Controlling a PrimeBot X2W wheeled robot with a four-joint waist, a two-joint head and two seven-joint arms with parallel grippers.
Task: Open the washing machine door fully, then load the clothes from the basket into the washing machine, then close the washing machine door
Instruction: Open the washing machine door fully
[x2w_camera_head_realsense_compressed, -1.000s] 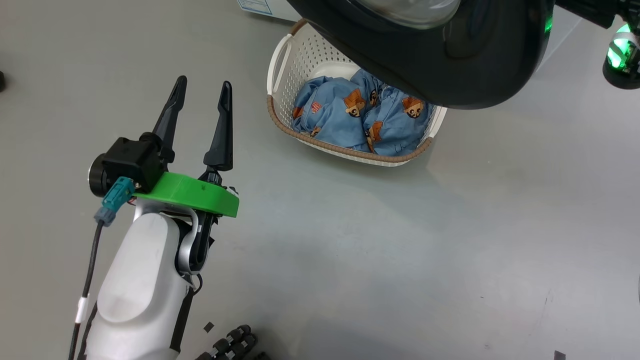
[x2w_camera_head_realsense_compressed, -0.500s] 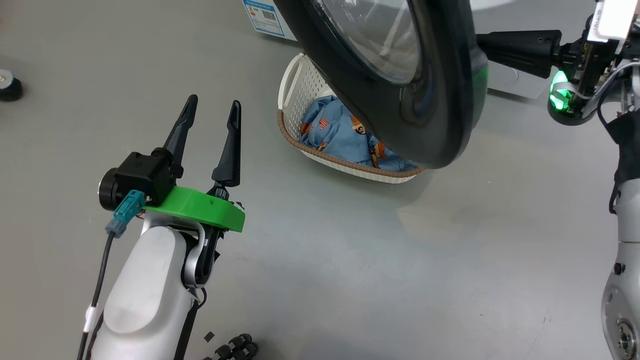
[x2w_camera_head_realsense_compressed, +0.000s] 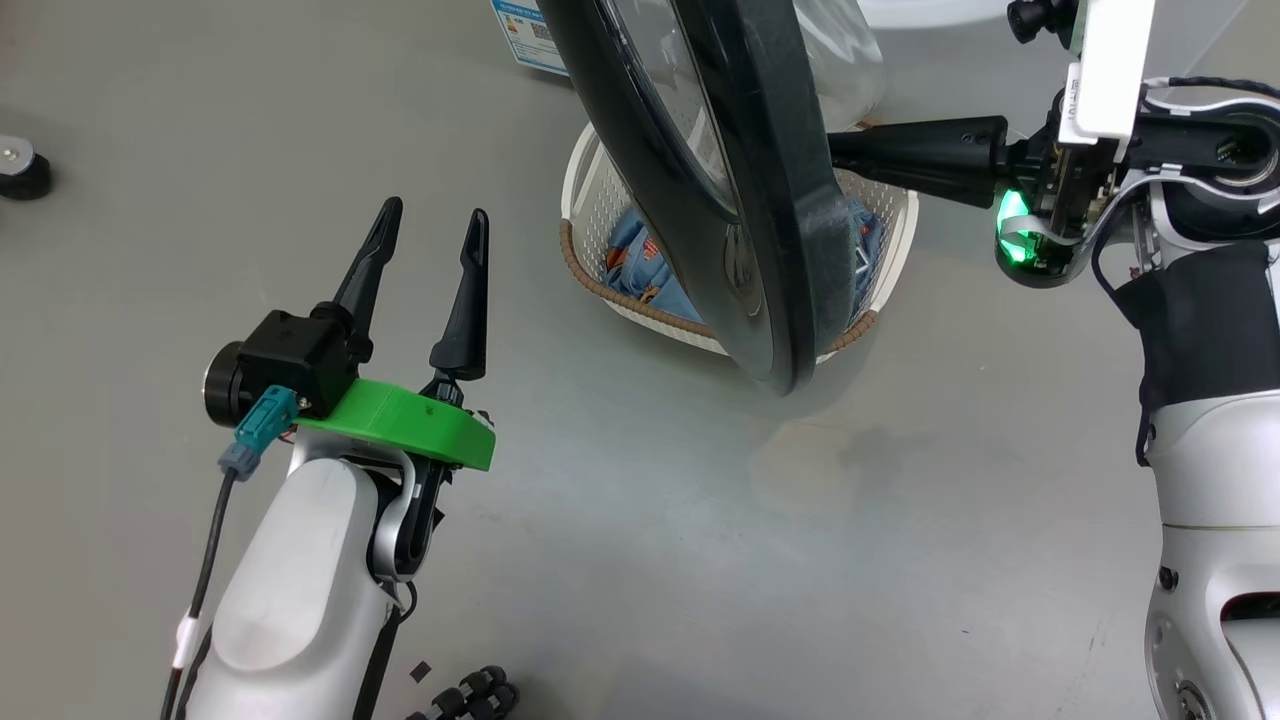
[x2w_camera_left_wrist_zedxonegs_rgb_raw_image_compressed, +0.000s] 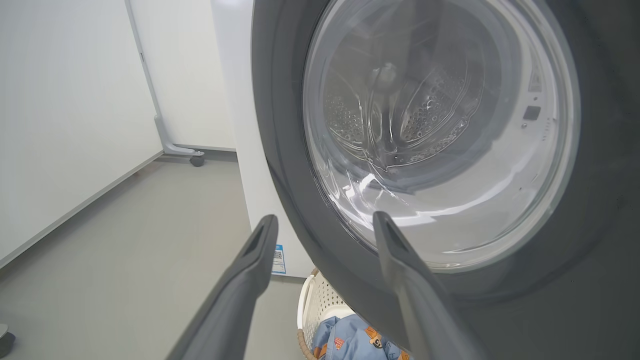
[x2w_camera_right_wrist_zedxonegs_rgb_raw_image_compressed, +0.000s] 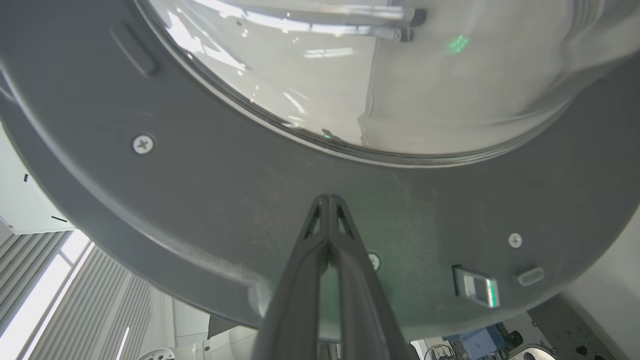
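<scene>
The door (x2w_camera_head_realsense_compressed: 770, 150) stands wider above the basket (x2w_camera_head_realsense_compressed: 885, 225).
It now sits edge-on, unlike a second ago; the right tool (x2w_camera_head_realsense_compressed: 845, 150), shut on nothing, seemingly presses its inner rim; the left tool (x2w_camera_head_realsense_compressed: 435, 210) gapes empty.

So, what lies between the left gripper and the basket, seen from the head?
Bare grey floor separates the left gripper and the basket in the head view; the washing machine door hangs over the basket, not between them.
</scene>
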